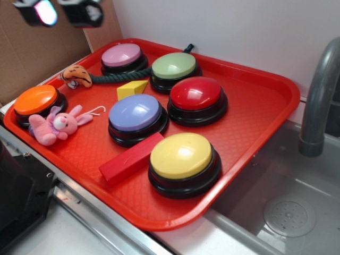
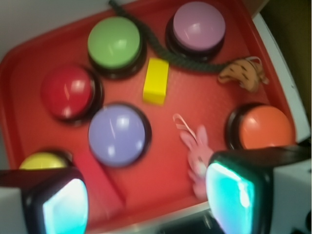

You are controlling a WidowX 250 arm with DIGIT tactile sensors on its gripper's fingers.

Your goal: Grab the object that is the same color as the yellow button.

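The small yellow wedge block (image 1: 132,88) lies on the red tray (image 1: 255,122) between the green, purple and blue buttons; it also shows in the wrist view (image 2: 156,81). The yellow button (image 1: 181,156) sits at the tray's front, and only its edge shows in the wrist view (image 2: 43,161). My gripper (image 1: 62,10) hangs high above the tray's near left side, well apart from the block. In the wrist view the gripper (image 2: 146,200) is open and empty, with the tray's near edge between its fingers.
On the tray are an orange button (image 1: 36,101), purple button (image 1: 122,56), green button (image 1: 174,67), red button (image 1: 196,94), blue button (image 1: 135,114), a long red block (image 1: 132,158), a pink plush rabbit (image 1: 53,125), a tiger toy (image 1: 77,76) with dark rope. A sink and faucet (image 1: 319,95) are at right.
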